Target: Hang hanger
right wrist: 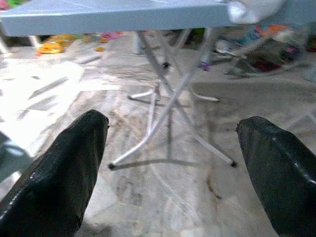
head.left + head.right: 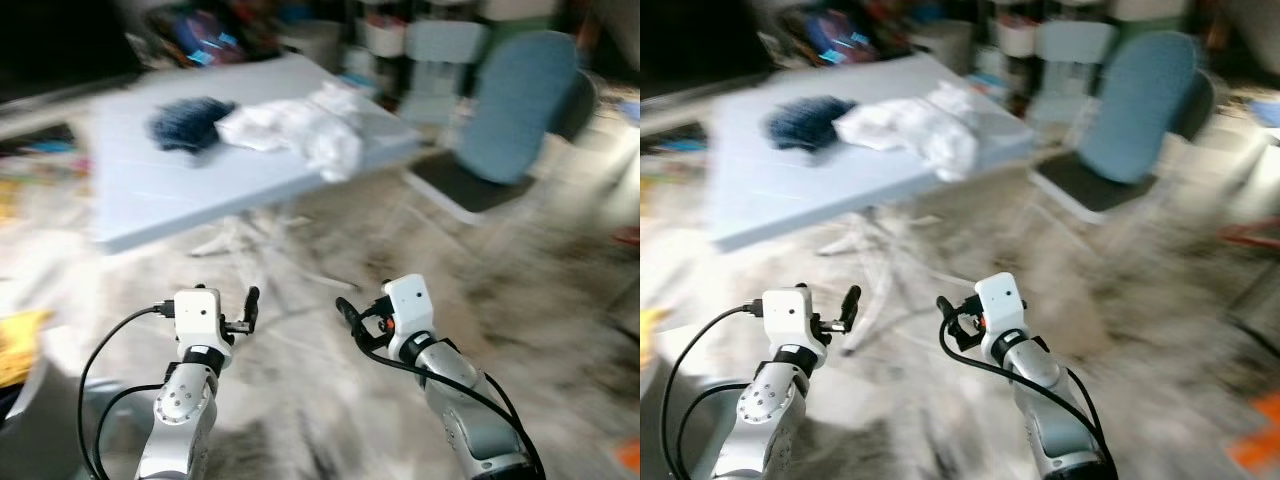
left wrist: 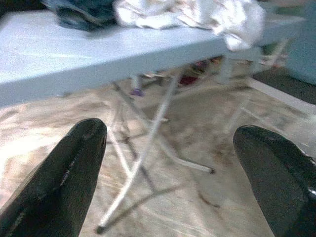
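Two grippers, left gripper [image 2: 250, 308] and right gripper [image 2: 350, 315], both spread, empty. Folding table [image 2: 150, 190] ahead carries white cloth [image 2: 300, 125]. Advice: approach squarely, locate hanger first.

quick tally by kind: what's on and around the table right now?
Light grey folding table: 1
White crumpled cloth heap: 1
Dark blue cloth heap: 1
Blue padded chair: 1
Open, empty end effectors: 2, left end effector, right end effector
Total: 6

white cloth [image 2: 300, 130] | crumpled | on tbl [image 2: 170, 195] | beside dk-blue cloth [image 2: 190, 122]
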Available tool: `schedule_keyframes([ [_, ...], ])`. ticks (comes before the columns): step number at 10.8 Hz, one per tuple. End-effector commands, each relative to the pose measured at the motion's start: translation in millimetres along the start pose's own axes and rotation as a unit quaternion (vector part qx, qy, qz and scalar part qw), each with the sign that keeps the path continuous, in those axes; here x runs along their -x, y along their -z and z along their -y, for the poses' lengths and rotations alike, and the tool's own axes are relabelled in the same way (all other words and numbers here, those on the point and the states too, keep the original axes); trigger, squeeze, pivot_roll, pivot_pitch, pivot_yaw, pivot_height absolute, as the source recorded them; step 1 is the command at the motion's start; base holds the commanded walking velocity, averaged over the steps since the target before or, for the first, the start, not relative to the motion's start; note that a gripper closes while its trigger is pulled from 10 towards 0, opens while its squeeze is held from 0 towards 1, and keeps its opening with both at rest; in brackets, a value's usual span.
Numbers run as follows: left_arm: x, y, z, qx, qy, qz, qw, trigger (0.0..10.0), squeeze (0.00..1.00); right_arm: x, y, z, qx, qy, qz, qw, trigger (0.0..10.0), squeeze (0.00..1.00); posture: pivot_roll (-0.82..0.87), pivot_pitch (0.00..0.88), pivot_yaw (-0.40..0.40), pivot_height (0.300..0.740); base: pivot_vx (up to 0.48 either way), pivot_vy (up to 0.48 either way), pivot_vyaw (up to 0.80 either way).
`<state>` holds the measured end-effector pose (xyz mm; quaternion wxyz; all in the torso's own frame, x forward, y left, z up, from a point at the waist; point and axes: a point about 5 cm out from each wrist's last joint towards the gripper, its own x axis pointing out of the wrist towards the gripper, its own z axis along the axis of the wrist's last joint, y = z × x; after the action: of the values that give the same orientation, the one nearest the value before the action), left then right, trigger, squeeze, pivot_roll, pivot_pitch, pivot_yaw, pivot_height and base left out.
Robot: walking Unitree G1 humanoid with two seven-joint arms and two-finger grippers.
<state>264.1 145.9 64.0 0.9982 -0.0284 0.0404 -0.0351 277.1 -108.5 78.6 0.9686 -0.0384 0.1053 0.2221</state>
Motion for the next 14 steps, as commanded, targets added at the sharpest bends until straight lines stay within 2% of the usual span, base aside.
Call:
schedule_keyframes([
  [1, -0.4, 0.7, 0.8, -0.005, -0.004, -0.004, 1.0, 10.0, 1.0, 0.9, -4.9, 2.4, 0.003, 0.003, 0.009, 1.0, 10.0, 0.0, -0.18, 0.0, 0.085, 0.74, 0.0, 0.0, 0.8],
  [9, 0.7, 2.2, -1.8, 0.002, -0.012, -0.013, 1.0, 10.0, 1.0, -0.1, -7.3, -0.7, 0.007, -0.002, 0.012, 1.0, 10.0, 0.0, -0.18, 0.0, 0.087, 0.74, 0.0, 0.0, 0.8],
  [10, 0.0, 3.0, -1.9, 0.013, -0.006, -0.02, 1.0, 10.0, 0.0, 0.6, -6.7, -0.6, 0.001, 0.003, 0.014, 1.0, 10.0, 0.0, -0.18, 0.0, 0.088, 0.74, 0.0, 0.0, 0.56],
  [14, -1.9, 2.0, -1.2, 0.02, 0.0, -0.023, 1.0, 10.0, 0.0, -0.1, -10.8, 1.6, 0.003, 0.006, 0.025, 1.0, 10.0, 0.0, -0.18, 0.0, 0.09, 0.74, 0.0, 0.0, 0.0],
])
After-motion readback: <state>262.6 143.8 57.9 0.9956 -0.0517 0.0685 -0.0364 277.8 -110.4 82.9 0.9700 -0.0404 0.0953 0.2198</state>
